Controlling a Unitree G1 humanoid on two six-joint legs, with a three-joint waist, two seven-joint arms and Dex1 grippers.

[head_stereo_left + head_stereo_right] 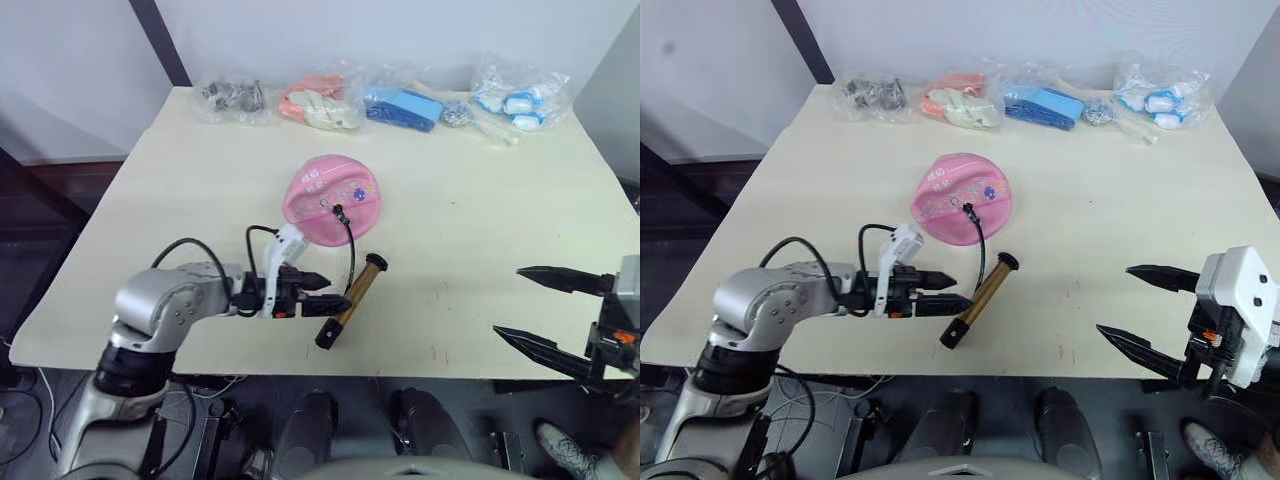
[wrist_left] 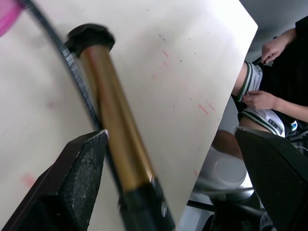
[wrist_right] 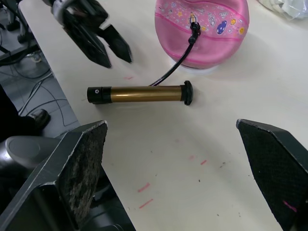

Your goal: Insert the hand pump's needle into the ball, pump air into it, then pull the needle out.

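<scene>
A pale cream counter point(image 1: 200, 200) stands before a white wall. Nearest the front edge, the right pincer point(image 1: 540, 310) hovers with its fingers spread wide, holding nothing, well apart from the other things. The left pincer point(image 1: 318, 296) is also parted and grips nothing, its tips just beside the hand pump point(image 1: 352, 300), which lies flat near the front edge. The pump's thin black hose point(image 1: 349, 245) curves up to the pink ball point(image 1: 330, 198), a sagging dome farther back, where the needle point(image 1: 338, 211) sits in its top. Along the far edge lie several clear bags point(image 1: 400, 100) of small items.
</scene>
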